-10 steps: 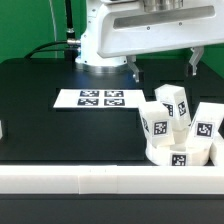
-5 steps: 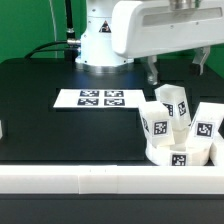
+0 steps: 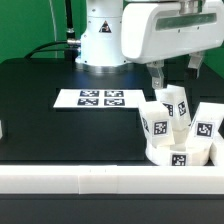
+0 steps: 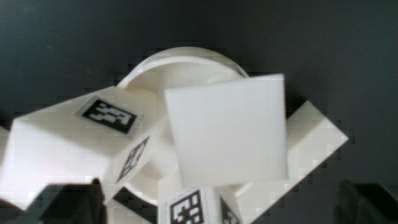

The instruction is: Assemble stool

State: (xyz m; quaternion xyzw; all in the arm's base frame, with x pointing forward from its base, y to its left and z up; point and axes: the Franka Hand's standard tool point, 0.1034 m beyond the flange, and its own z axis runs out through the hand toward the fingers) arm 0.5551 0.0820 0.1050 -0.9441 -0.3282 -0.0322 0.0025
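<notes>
The white stool's round seat (image 3: 180, 153) lies at the exterior view's right, near the front rail. Three white blocky legs with marker tags stand on it: one (image 3: 157, 123), one (image 3: 176, 102) and one (image 3: 207, 125). My gripper (image 3: 176, 72) hangs just above the legs, open and empty, one finger on each side of the tallest leg's top. In the wrist view the seat (image 4: 178, 65) shows behind the legs. One leg's broad face (image 4: 228, 130) fills the middle and a tagged leg (image 4: 80, 130) is beside it. My gripper (image 4: 217, 205) straddles them, and its dark fingertips (image 4: 68, 200) show at the corners.
The marker board (image 3: 100, 98) lies flat on the black table toward the exterior view's left. A long white rail (image 3: 100, 180) runs along the front edge. The robot base (image 3: 100, 45) stands at the back.
The arm has moved toward the exterior view's right and come over the stool's legs. The gripper stays open. The stool parts have not moved.
</notes>
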